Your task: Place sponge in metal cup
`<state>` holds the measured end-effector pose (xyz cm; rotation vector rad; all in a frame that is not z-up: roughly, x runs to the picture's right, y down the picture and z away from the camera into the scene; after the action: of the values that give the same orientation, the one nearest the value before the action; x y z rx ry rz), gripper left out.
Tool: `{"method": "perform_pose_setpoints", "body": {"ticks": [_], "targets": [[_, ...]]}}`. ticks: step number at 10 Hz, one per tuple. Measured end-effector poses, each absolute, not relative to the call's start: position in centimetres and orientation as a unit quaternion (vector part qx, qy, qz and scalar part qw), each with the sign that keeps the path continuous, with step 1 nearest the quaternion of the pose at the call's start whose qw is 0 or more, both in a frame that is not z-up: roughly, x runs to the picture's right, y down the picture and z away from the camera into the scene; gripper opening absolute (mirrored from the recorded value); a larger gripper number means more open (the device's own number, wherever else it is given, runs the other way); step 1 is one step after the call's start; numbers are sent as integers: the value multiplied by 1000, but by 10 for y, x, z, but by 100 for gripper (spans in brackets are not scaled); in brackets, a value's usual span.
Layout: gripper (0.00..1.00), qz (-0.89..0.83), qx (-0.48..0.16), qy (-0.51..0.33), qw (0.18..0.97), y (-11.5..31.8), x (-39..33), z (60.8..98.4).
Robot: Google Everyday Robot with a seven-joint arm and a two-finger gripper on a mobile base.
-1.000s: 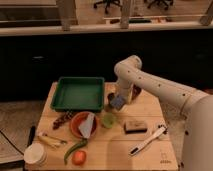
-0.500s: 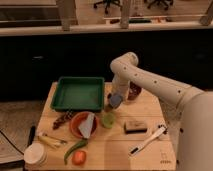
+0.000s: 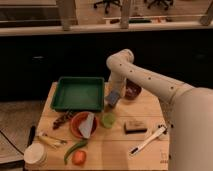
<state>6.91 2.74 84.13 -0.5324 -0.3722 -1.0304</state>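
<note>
- Camera view shows a pale wooden bench (image 3: 150, 111) in front of a dark counter, with a white robot arm (image 3: 150, 82) reaching in from the right and bending down at its elbow.
- The gripper (image 3: 114, 98) hangs at the end of the arm, just beside the right-hand rim of a green rectangular plastic tray (image 3: 79, 80) and near the back of the bench.
- The jaws look closed on the small blue-grey rectangular sponge (image 3: 114, 96), which sits tilted at the very tip of the arm, between the tray and a dark red bowl (image 3: 133, 91).
- A small dark shape (image 3: 110, 104) shows directly under the sponge; whether it is the metal cup or part of the gripper cannot be told.
- A light-green cup (image 3: 108, 120) stands upright in front of the gripper, apart from the sponge.
- An orange-red round dish (image 3: 76, 125) lies just left of the light-green cup, with a white crumpled piece (image 3: 88, 124) resting in it.
- A tan block with a dark underside (image 3: 135, 125) lies to the right of the light-green cup.
- A long white pen-like tool (image 3: 148, 140) lies slanted near the front right corner.
- A curved green pepper (image 3: 74, 148) and an orange-red round fruit (image 3: 78, 157) lie close together at the front, with a white round lidded tub (image 3: 35, 154) at the front left corner.
</note>
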Motion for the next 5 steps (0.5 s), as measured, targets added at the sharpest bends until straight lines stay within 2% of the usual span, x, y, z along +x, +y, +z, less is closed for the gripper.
{"method": "perform_pose_setpoints", "body": {"ticks": [4, 5], "targets": [[1, -487, -257, -176, 816, 21, 68, 848], [8, -487, -259, -178, 815, 20, 66, 850]]}}
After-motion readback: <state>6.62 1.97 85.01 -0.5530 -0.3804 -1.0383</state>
